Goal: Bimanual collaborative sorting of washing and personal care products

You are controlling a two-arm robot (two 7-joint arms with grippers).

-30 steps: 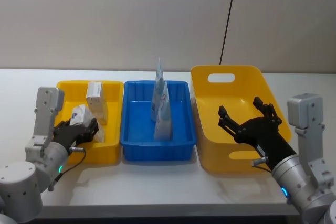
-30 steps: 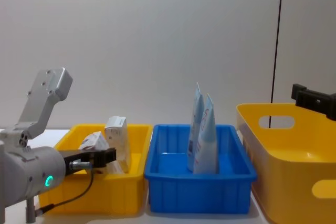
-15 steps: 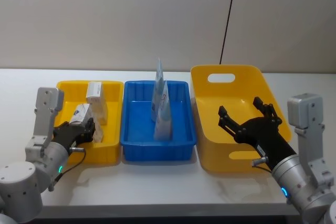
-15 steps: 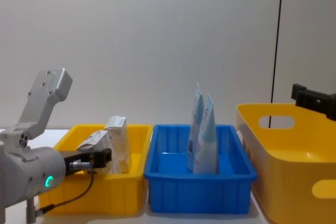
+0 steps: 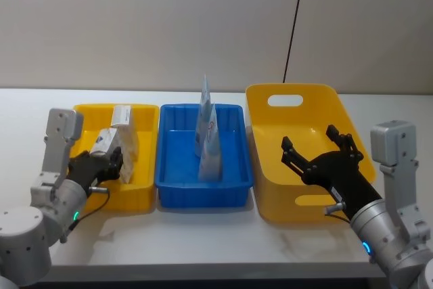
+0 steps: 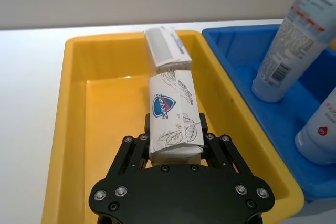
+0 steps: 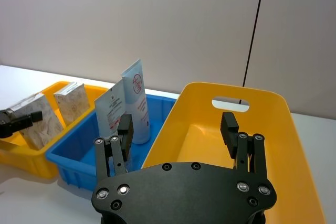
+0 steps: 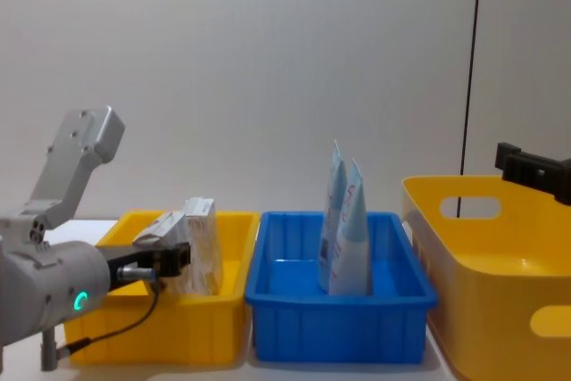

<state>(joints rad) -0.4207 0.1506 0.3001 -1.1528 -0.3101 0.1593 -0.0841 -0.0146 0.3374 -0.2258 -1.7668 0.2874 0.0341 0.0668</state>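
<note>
My left gripper [image 5: 103, 164] is shut on the white rose-printed pack [image 5: 108, 141], holding it tilted just above the floor of the small yellow bin [image 5: 86, 114]. In the left wrist view the pack [image 6: 173, 113] sticks out between the fingers toward the small beige speckled box [image 6: 167, 48], which stands at the bin's far end. The box [image 8: 202, 240] is right beside the held pack [image 8: 166, 226]. Two tall pale-blue squeeze tubes stand upright in the blue bin [image 5: 177, 184]. My right gripper [image 5: 323, 156] hovers open over the large yellow bin [image 5: 267, 160], holding nothing.
The three bins sit side by side on a white table [image 5: 203, 235], close to its front edge. A dark seam runs down the wall behind the large bin. Bare table lies in front of and to the left of the bins.
My left gripper has closed on the rose-printed pack. The right arm has not moved.
</note>
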